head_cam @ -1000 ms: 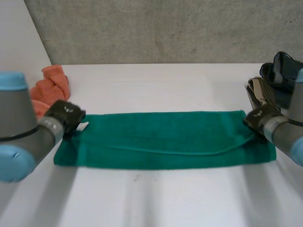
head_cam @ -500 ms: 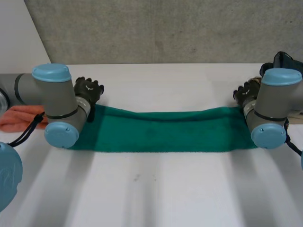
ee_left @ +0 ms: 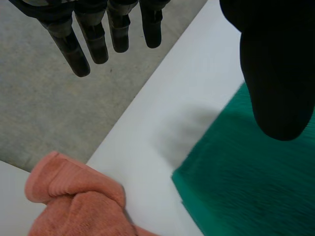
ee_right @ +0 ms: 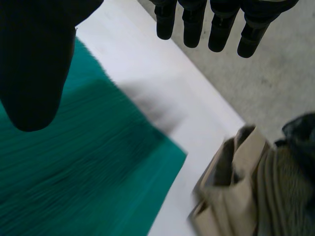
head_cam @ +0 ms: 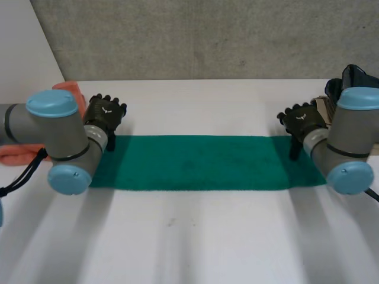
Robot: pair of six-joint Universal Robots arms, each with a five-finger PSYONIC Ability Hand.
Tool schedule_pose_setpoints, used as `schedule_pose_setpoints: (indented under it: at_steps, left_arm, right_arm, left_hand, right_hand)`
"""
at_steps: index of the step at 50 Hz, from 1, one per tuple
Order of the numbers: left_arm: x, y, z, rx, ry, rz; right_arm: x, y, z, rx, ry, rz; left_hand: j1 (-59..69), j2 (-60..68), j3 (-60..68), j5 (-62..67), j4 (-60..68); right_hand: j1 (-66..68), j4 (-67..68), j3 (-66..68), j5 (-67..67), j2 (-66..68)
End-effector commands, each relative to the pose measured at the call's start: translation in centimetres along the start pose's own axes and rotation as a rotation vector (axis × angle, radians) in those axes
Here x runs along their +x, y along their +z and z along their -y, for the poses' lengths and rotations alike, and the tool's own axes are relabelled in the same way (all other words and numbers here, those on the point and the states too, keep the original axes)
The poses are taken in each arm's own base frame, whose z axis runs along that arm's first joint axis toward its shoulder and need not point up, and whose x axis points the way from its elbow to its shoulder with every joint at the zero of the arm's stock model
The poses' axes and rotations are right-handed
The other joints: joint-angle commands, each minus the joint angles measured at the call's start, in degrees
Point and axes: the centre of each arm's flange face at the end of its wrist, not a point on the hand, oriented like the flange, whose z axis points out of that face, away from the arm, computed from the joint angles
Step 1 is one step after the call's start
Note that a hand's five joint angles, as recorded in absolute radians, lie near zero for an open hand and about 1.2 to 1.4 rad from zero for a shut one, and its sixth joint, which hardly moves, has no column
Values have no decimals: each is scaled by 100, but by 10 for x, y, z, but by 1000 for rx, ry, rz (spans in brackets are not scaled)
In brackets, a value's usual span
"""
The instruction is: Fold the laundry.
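A green towel (head_cam: pixel 198 163) lies flat on the white table (head_cam: pixel 195 242) as a long folded strip. My left hand (head_cam: pixel 104 113) hovers above the strip's far left corner, open, fingers (ee_left: pixel 93 39) straight, thumb over the green towel (ee_left: pixel 246 187). My right hand (head_cam: pixel 302 120) hovers above the far right corner, open as well, fingers (ee_right: pixel 216 24) straight and nothing between them and the thumb. The green towel (ee_right: pixel 83 182) corner lies below that thumb.
An orange cloth (head_cam: pixel 26 148) is bunched at the table's left edge, orange cloth (ee_left: pixel 74 201) close to the towel's left corner. Beige and dark garments (head_cam: pixel 349 89) are piled at the right edge, the beige garment (ee_right: pixel 241 182) just beyond the towel's right corner.
Both hands carried the towel's near edge over to the far edge, halving it into a narrow strip, then let go. The strip settled flat.
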Motion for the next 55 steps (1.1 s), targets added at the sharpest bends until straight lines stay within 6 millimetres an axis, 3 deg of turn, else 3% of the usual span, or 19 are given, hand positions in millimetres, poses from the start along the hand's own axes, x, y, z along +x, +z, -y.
schedule_pose_setpoints:
  at_steps: [1,6,10,22,25,27,31,35,36,39,42,45,52,55]
  left_arm:
    - [-4,-42,11,11,-66,-61]
    - [-7,-67,24,58,-195,-119]
    - [-4,-75,26,72,-293,-164]
    - [0,-78,26,68,-333,-188]
    - [1,-79,26,66,-332,-191]
    - [1,-79,26,66,-332,-191]
    - [0,-81,27,69,-332,-189]
    - [-5,-86,31,82,-332,-181]
    - [-5,-88,32,84,-332,-182]
    - [-10,-92,36,97,-332,-173]
    - [-12,-97,39,104,-335,-168]
    - [-16,-101,39,105,-336,-158]
    - [-34,-105,41,116,-343,-109]
    - [-40,-108,41,120,-346,-92]
  right_arm:
    - [32,-64,-13,-155,89,42]
    - [37,-75,-37,-190,91,99]
    - [35,-73,-43,-160,87,113]
    - [25,-50,-63,-125,69,107]
    - [26,-44,-67,-116,59,88]
    - [29,-43,-68,-119,52,72]
    - [41,-46,-76,-151,37,15]
    - [74,-58,-73,-178,-1,-91]
    - [93,-64,-74,-192,-54,-141]
    - [116,-71,-79,-238,-185,-200]
    - [127,-71,-80,-266,-297,-235]
    - [118,-71,-70,-239,-333,-220]
    - [11,-75,38,174,-387,-67]
    - [-22,-82,61,297,-407,-13]
  left_hand:
    - [-186,-198,-236,-287,-175]
    - [-186,-198,-236,-287,-175]
    - [-186,-198,-236,-287,-175]
    - [-186,-198,-236,-287,-175]
    - [-186,-198,-236,-287,-175]
    - [-186,-198,-236,-287,-175]
    - [-186,-198,-236,-287,-175]
    - [-186,-198,-236,-287,-175]
    - [-186,-198,-236,-287,-175]
    - [-186,-198,-236,-287,-175]
    - [-186,-198,-236,-287,-175]
    - [-186,-198,-236,-287,-175]
    - [-186,-198,-236,-287,-175]
    - [-186,-198,-236,-287,-175]
  right_hand:
    - [-317,-230,-224,-276,-207]
    - [1068,1156,1162,1110,1179]
    - [1305,1392,1398,1346,1415]
    - [3036,3124,3130,3078,3147]
    - [6667,6755,6761,6709,6778]
    - [6683,6770,6776,6724,6793]
    - [6683,6770,6776,6724,6793]
    - [6683,6770,6776,6724,6793]
    - [6683,6770,6776,6724,6793]
    - [6683,6770,6776,6724,6793]
    - [6683,6770,6776,6724,6793]
    - [6683,6770,6776,6724,6793]
    - [6683,6770,6776,6724,6793]
    - [6683,6770,6776,6724,6793]
